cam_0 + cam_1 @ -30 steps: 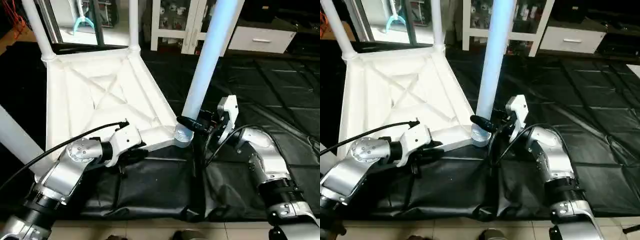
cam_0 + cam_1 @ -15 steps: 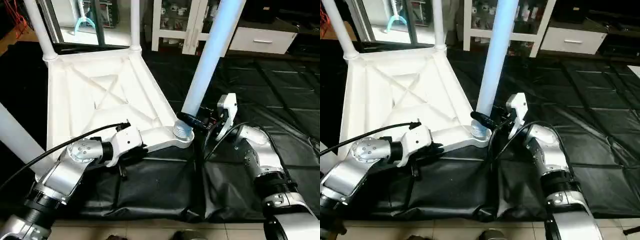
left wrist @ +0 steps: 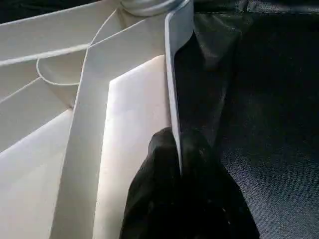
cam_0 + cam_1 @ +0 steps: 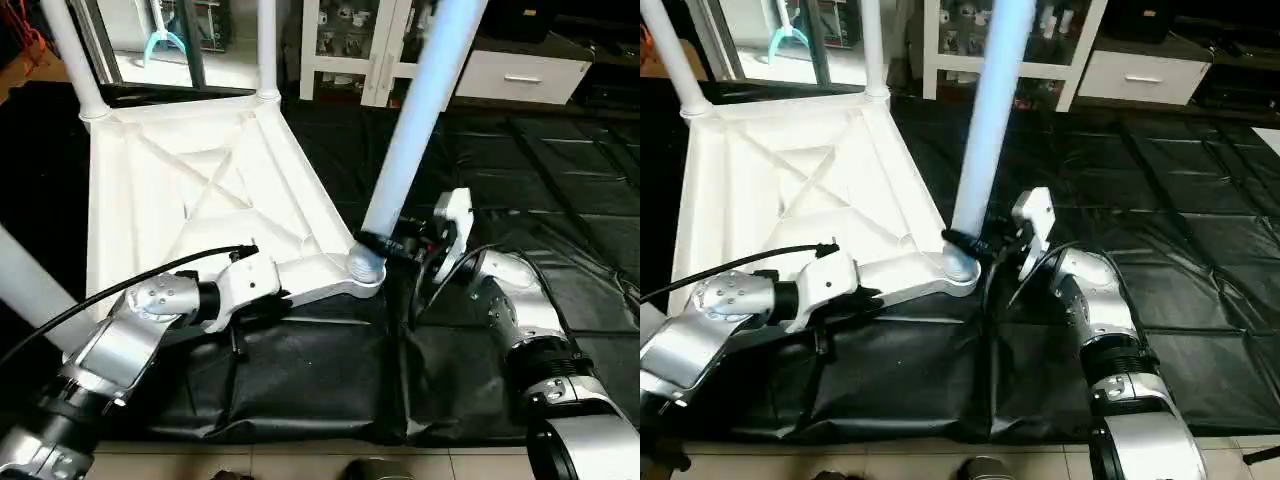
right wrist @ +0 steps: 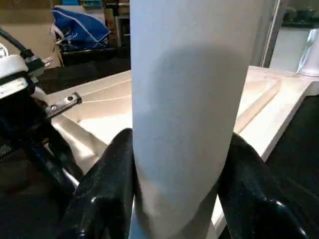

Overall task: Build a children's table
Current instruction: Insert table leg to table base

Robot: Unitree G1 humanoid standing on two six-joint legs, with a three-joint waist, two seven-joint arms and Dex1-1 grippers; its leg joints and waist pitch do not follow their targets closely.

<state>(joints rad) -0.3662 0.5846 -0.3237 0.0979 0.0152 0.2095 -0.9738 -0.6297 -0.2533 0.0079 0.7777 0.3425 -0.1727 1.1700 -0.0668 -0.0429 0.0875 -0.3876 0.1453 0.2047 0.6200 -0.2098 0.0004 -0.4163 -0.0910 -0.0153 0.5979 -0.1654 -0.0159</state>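
Four legs stand in the upturned top (image 4: 200, 190); the right gripper (image 4: 385, 244) clasps the leg (image 4: 415, 120) entering the near corner socket (image 4: 366, 268), the left gripper (image 3: 177, 164) pinched onto the top's rim.

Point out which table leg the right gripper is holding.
The leg in the near right corner socket of the tabletop: the right gripper clasps it just above the socket. The other legs stand ungripped.

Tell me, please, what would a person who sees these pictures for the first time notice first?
The eye falls first on the white tabletop, lying upside down on the black floor mat with its ribbed underside up. At its near corner the right end effector grips a long white leg just above the socket. The left end effector pinches the tabletop's near rim, while two other legs stand at the far corners.
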